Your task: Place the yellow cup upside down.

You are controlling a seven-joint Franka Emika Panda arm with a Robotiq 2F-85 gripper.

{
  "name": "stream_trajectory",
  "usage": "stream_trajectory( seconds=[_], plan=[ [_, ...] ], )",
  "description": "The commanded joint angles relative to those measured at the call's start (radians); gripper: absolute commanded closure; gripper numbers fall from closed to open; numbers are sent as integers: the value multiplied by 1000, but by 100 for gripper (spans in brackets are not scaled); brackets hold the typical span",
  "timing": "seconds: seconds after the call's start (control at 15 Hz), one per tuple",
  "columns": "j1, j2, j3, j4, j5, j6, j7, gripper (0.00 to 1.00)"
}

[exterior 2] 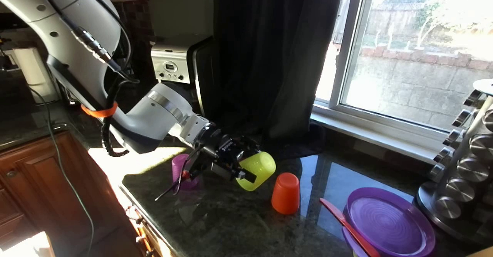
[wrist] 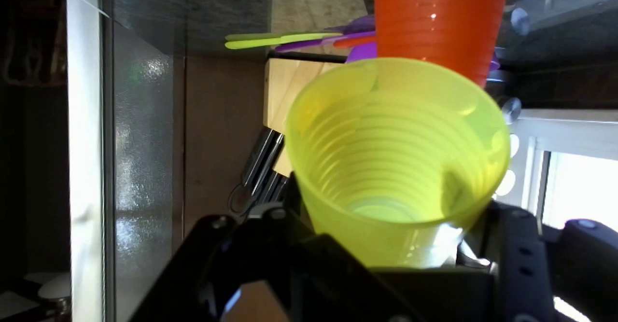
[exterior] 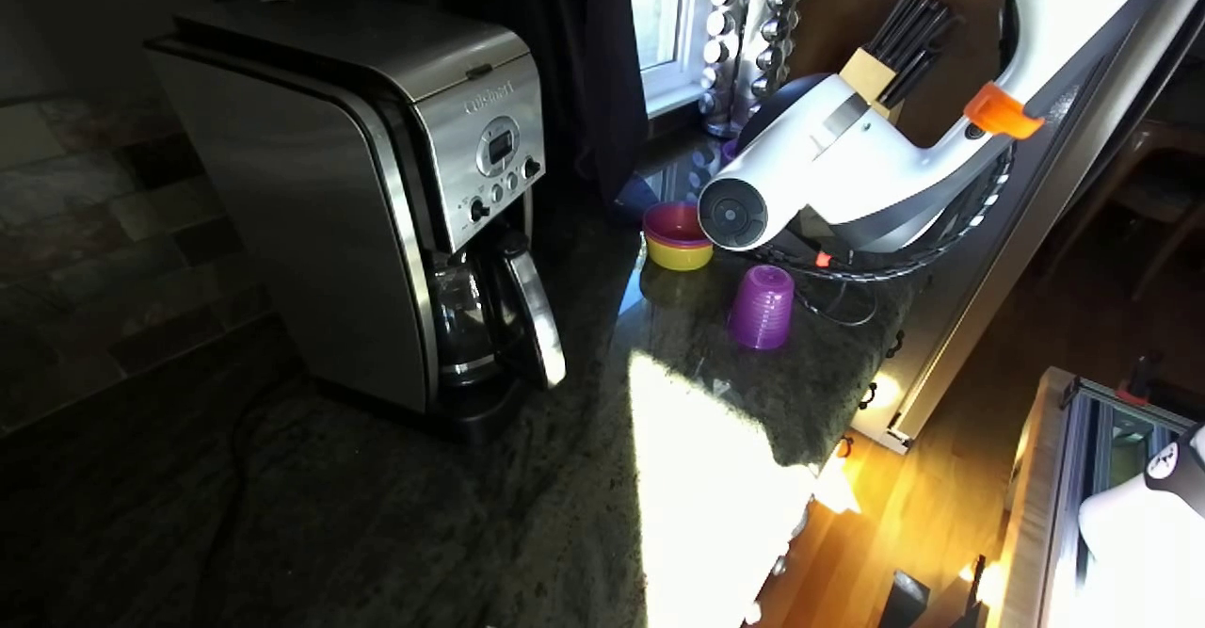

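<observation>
Lime plastic looms in my wrist view: I have the yellow cup (wrist: 391, 167) pinched in the gripper (exterior 2: 252, 162), tilted, its mouth towards me and its ribbed inside visible to the bottom. Near it, in an exterior view, the orange cup (exterior 2: 285, 193) stands upside down on the counter (exterior 2: 231, 226). I see an upturned purple cup (exterior: 763, 308), a pink bowl (exterior: 673, 219) nested in a yellow bowl (exterior: 680, 258), and a glass carafe (exterior: 461, 313) inside the Cuisinart coffee maker (exterior: 452, 91).
</observation>
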Motion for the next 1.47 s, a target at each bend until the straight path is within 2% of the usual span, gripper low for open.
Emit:
stream_trajectory(
  seconds=[0.0,0.67,1.4],
  plan=[
    [0,-26,-3,-32,42,-11,-23,51],
    [-4,30,-24,-10,38,-95,-8,51],
    [20,113,-14,18,-83,-181,55,51]
  ],
)
